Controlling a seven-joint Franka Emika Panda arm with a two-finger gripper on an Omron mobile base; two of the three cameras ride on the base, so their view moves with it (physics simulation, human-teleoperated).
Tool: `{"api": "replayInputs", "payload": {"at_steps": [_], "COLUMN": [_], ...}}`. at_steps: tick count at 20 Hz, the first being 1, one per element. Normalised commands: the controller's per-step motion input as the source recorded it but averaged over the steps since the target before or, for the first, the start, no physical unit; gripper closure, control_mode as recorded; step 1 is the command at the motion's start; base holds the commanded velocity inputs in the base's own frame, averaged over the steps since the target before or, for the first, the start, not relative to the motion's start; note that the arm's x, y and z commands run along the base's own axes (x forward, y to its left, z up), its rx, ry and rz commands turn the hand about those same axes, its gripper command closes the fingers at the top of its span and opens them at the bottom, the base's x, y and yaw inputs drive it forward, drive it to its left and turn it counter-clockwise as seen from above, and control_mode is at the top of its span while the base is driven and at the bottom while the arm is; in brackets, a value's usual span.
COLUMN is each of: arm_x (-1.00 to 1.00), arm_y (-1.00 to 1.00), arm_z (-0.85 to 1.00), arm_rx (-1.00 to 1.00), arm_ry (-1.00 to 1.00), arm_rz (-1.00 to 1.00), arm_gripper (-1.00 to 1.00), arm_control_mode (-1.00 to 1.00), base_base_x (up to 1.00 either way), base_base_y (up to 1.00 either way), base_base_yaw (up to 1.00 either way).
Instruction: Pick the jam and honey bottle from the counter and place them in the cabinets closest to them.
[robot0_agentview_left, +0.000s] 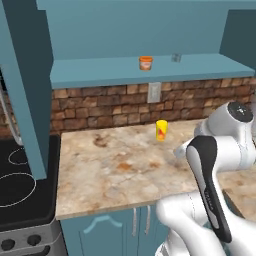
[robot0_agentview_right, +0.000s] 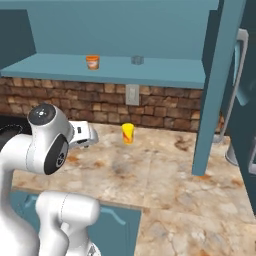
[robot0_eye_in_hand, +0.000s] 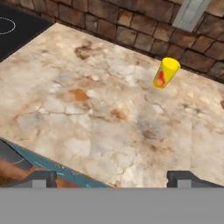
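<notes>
The jam (robot0_agentview_left: 145, 63) (robot0_agentview_right: 92, 62), a small squat orange jar, stands upright on the teal shelf of the wall cabinets (robot0_agentview_left: 100, 72) (robot0_agentview_right: 165, 72). The honey bottle is out of view. My gripper (robot0_eye_in_hand: 113, 179) is open, its two dark fingertips (robot0_eye_in_hand: 41, 178) wide apart with nothing between them. It hovers over the front part of the beige stained counter (robot0_agentview_left: 115, 170) (robot0_agentview_right: 165, 175) (robot0_eye_in_hand: 87, 109) and looks toward the brick back wall. The jam sits well above and behind the gripper.
A taller yellow cup with a red mark (robot0_agentview_left: 161, 130) (robot0_agentview_right: 128, 133) (robot0_eye_in_hand: 166, 73) stands on the counter near the wall socket (robot0_agentview_left: 154, 92). A small grey object (robot0_agentview_left: 176, 57) (robot0_agentview_right: 137, 60) sits on the shelf. An open teal cabinet door (robot0_agentview_left: 25, 100) (robot0_agentview_right: 220, 85) hangs over the counter's end, by the black stove (robot0_agentview_left: 20, 175).
</notes>
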Motion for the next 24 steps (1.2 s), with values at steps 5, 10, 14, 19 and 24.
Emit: {"api": "replayInputs", "payload": {"at_steps": [5,10,14,19,24], "arm_x": [0.00,0.00,0.00,0.00,0.00], "arm_y": [0.00,0.00,0.00,0.00,0.00], "arm_z": [0.00,0.00,0.00,0.00,0.00], "arm_rx": [0.00,0.00,0.00,0.00,0.00], "arm_ry": [0.00,0.00,0.00,0.00,0.00], "arm_rz": [0.00,0.00,0.00,0.00,0.00], "arm_gripper": [-1.00,-1.00,-1.00,-1.00,-1.00], "arm_control_mode": [1.00,1.00,1.00,1.00,1.00], "base_base_x": [-0.69,-0.43,-0.32,-0.31,-0.29], "base_base_y": [0.03,0.42,0.83,0.96,0.95], "base_base_yaw": [0.00,0.00,0.00,0.00,0.00]}}
